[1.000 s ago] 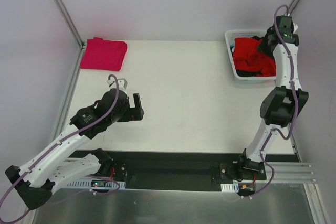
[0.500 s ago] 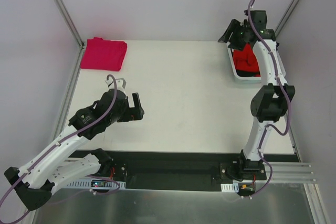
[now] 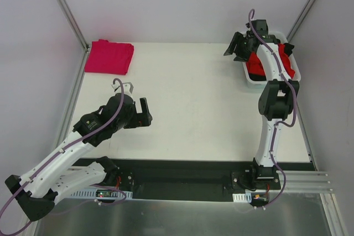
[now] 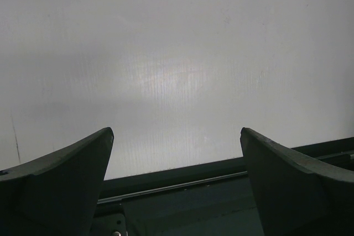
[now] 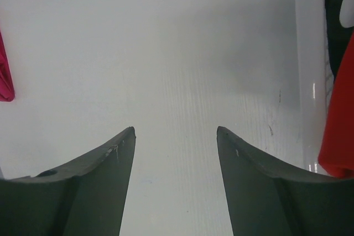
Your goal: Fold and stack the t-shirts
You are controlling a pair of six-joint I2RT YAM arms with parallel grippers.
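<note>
Firstly, the right gripper [image 5: 175, 130]: the wrist view showed its jaws well apart with nothing between them, only bare table [image 5: 182, 53] beneath. The top view placed this gripper [image 3: 237, 48] at the far right of the table, just beside the left wall of the basket [image 3: 251, 81], but did not resolve the jaw gap. The red shirt [image 5: 337, 125] appeared at the right edge of the wrist view, clear of the fingers, with a black garment [image 5: 334, 26] above it. From above, the red shirt [image 3: 284, 59] lay heaped in the basket, partly hidden by the arm. The pink shirt [image 5: 5, 75] showed only as a sliver at the left edge of the right wrist view. The top view showed it [image 3: 109, 56] folded flat at the far left corner, well apart from both grippers.

The left gripper [image 4: 176, 132] stood fully spread and empty over bare table, with the dark front rail just below it; no cloth entered that view. The top view put this gripper [image 3: 141, 111] at the near left, nearer the pink shirt than the basket.
</note>
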